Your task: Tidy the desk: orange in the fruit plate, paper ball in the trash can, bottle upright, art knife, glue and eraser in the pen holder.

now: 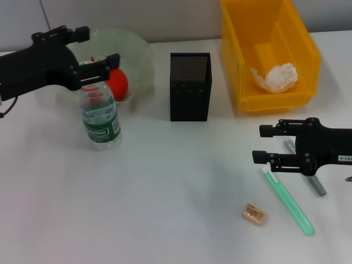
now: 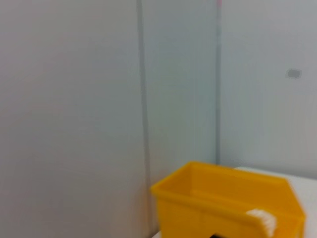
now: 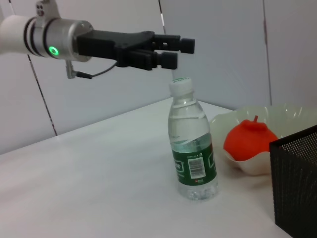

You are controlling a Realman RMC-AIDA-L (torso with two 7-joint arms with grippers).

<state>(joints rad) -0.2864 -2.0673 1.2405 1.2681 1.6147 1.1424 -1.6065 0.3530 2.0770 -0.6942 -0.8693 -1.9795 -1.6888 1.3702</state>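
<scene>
Bottle (image 1: 100,113) stands upright on the worktop, cap just below your left claw (image 1: 96,52) — fingers spread, nothing between them, and in the right wrist view they sit a little above the cap, not touching. Bottle step looks unfinished to me.

Orange (image 1: 117,82) lies in the fruit plate (image 1: 140,52), just beyond the left claw. Paper ball (image 1: 275,76) is inside the yellow trash can (image 1: 308,49), well beyond the right claw. Both done.

Still out on the worktop: art knife (image 1: 289,202), green, running away from under the right claw toward the near edge; glue (image 1: 315,185), grey stick, partly hidden under the same claw; eraser (image 1: 254,214), nearer the robot and inboard of it. Pen holder (image 1: 190,86) stands between the two arms, nothing visibly in it.

Right claw (image 1: 267,144) hangs over the knife's upper end — fingers spread, holding nothing.

Step in hand, by my reading: the bottle, with the left claw. For the knife later, you'll need to drop the right claw straight down, close across the thin body, then carry it to the pen holder's open top.
</scene>
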